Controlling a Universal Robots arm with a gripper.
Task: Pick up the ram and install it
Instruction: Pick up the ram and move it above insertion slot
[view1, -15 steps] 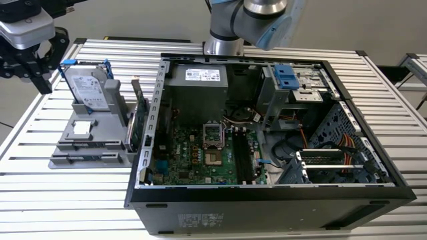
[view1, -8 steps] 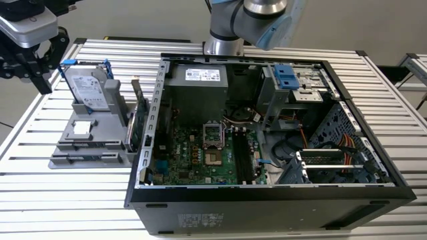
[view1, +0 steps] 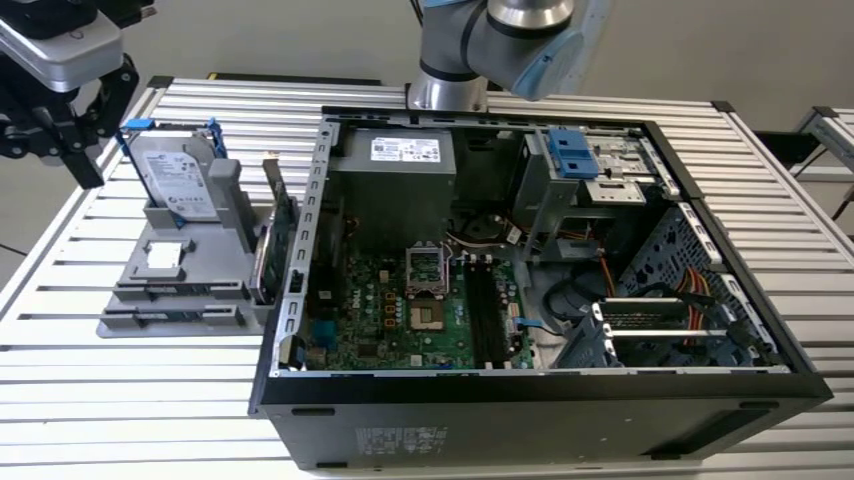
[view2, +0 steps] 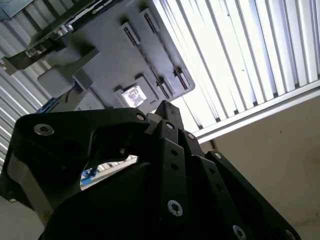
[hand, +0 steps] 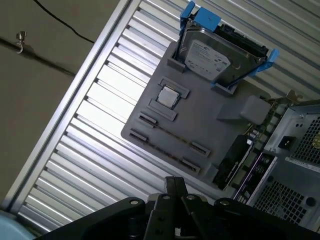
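My gripper (view1: 51, 160) hangs closed and empty high above the left side of the grey holder at the exterior view's left. In the first wrist view a thin dark strip stands on edge in the holder's (hand: 200, 115) long slot; it looks like the ram (hand: 172, 135), though I cannot be sure. The black fingers (hand: 174, 186) sit well short of it. The open computer case (view1: 534, 400) lies on its side at the exterior view's middle, motherboard (view1: 400, 310) exposed, with long black memory slots (view1: 487, 310).
A silver hard drive with blue clips (view1: 180, 175) stands upright at the holder's back. A small square chip (view1: 163, 255) lies in a recess. A green expansion card (view1: 274, 240) stands between holder and case. The arm's base (view1: 447, 90) rises behind the case.
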